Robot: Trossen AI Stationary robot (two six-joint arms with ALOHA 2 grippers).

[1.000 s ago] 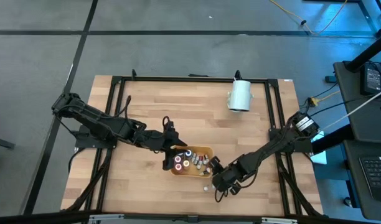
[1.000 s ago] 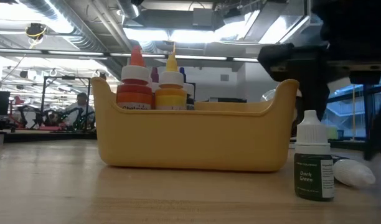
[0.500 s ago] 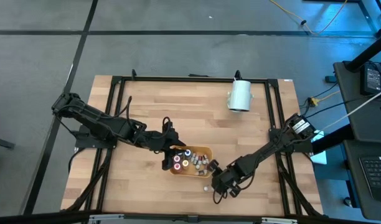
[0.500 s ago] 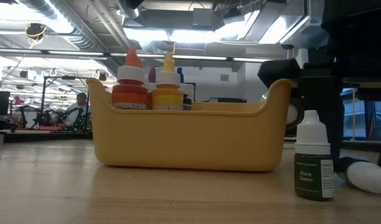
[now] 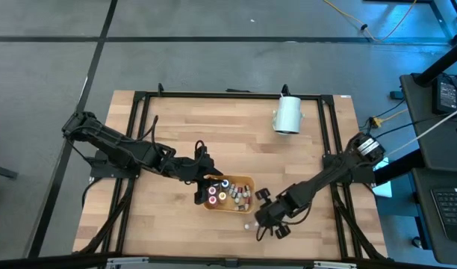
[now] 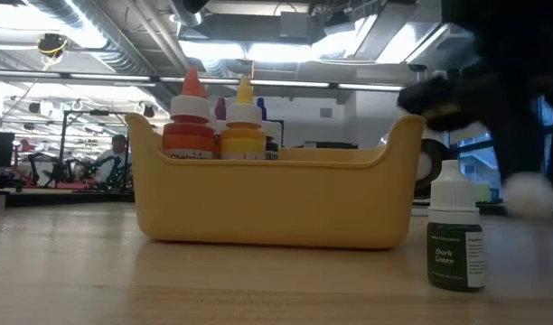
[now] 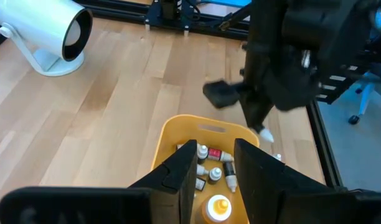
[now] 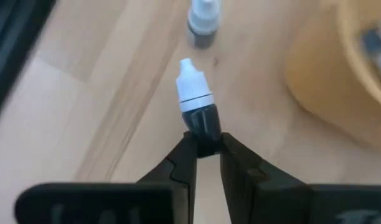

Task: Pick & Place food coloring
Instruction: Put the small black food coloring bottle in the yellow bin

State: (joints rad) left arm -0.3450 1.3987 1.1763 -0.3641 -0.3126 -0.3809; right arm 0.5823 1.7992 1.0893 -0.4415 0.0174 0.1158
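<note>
On my far left the left arm reaches in across the wooden table (image 5: 176, 119), and its left gripper (image 5: 202, 183) sits at the left end of the yellow tray (image 6: 267, 203). From its wrist camera I see its two fingers (image 7: 185, 163) spread apart with nothing between them, poised just over the tray's near rim, so that pincer is released.

The tray holds most of the food coloring: a cluster of little bottles (image 5: 227, 192) with mixed caps. At table level an orange-capped bottle (image 6: 190, 122) and a yellow-capped bottle (image 6: 245, 122) stand upright above the left part of the wall (purple and blue caps also show behind them).

Just right of the tray, a small dark green bottle (image 6: 455, 239) with a white cap stands upright on the table, apart from the tray wall. From above it is only a pale speck (image 5: 248, 225) just below the tray's lower right corner.

Further right, the right gripper (image 5: 263, 219) hangs just off that corner, above the table. Its wrist camera shows the fingers clenched on the dark base of a white-capped dropper bottle (image 8: 196, 102), cap pointing away from the gripper, clear of the wood. The green bottle (image 8: 203, 25) stands just beyond it, the tray edge (image 8: 315, 81) off to one side.

A big white cylinder (image 5: 287, 114) lies near the table's back edge, well apart from everything.
</note>
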